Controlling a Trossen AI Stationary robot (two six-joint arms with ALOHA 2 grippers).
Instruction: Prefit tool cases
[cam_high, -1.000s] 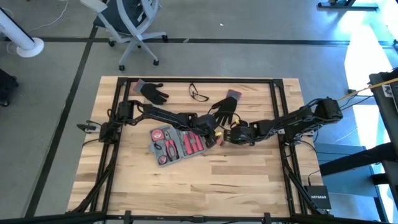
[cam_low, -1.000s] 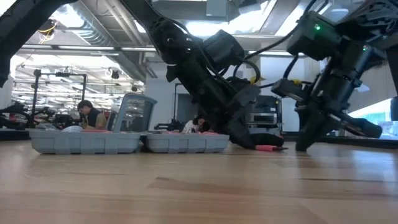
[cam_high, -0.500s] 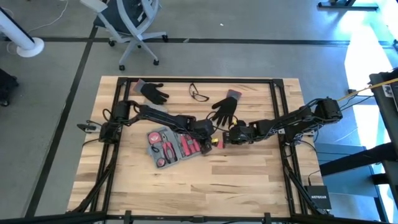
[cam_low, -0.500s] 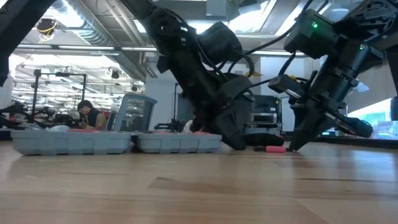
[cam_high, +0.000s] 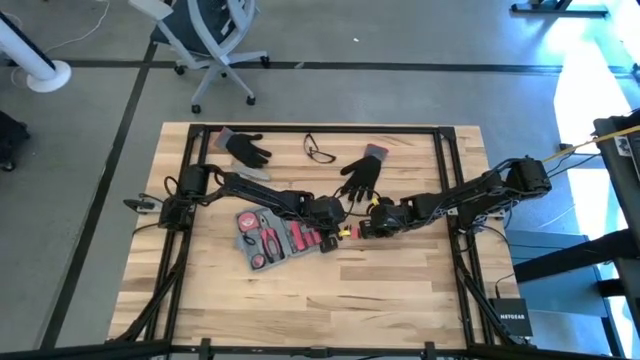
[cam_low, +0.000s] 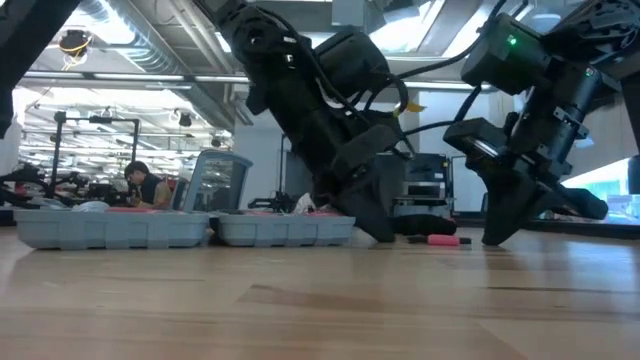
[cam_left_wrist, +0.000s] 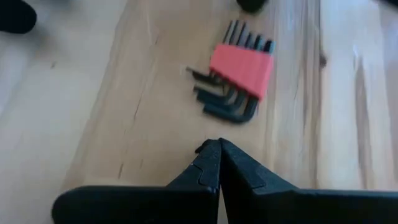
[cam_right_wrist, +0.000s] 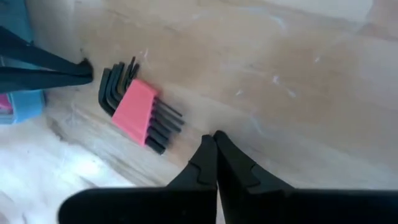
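We see both grippers pinched fully closed and empty, tips down near the tabletop, facing each other across a small hex key set (cam_left_wrist: 238, 70) with a red holder lying flat on the wood. The left gripper (cam_high: 333, 233) sits just beside the right end of the tool case (cam_high: 275, 234); the right gripper (cam_high: 366, 229) is just on the other side of the keys, so the set lies between the two tips, near both. The keys' long axis runs roughly along the line between the tips. The case lies open on the table, left of the keys, long axis slightly tilted from left-right, red-handled tools in its recesses. We judge either arm could reach the keys; the left is nearer the case. Compared with a second ago, the case has shifted a bit left and the left gripper has moved slightly away from the keys. Farther back lie two black gloves (cam_high: 362, 174) and glasses (cam_high: 319, 152).
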